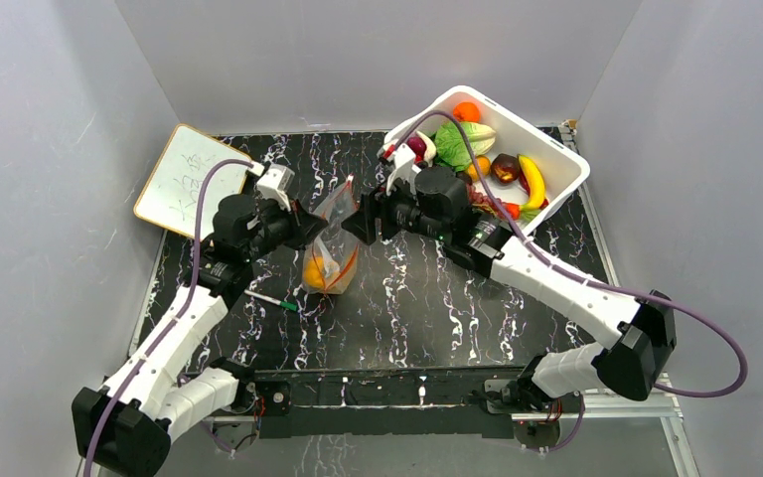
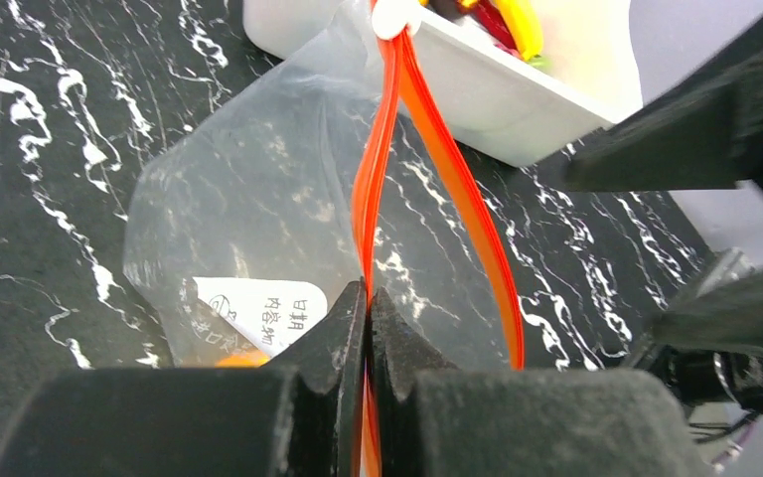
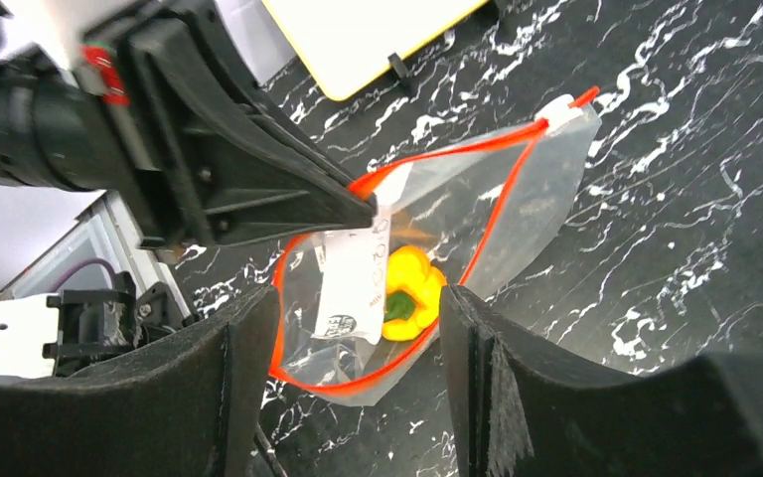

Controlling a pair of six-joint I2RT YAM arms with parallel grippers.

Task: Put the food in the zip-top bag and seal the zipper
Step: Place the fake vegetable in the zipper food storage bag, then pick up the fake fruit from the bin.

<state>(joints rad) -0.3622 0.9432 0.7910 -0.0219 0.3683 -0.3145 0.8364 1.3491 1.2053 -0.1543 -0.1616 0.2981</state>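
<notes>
Left gripper (image 2: pixel 368 298) fingers are clamped on the zipper (image 2: pixel 392 149), holding the zip-top bag (image 1: pixel 333 238) mid-surface. Right gripper (image 3: pixel 353 298) fingers stand apart, empty. The right wrist view shows the mouth gaping, with a yellow pepper (image 3: pixel 409 288) inside. Overhead, most food (image 1: pixel 532 179) sits in the far-right tub (image 1: pixel 563 189). Sealing is not yet begun.

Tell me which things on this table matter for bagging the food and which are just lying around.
Job: zip-top bag, its zipper, yellow pepper inside it, toy food in the white tub.
Lying about: whiteboard, green-and-white pen.
</notes>
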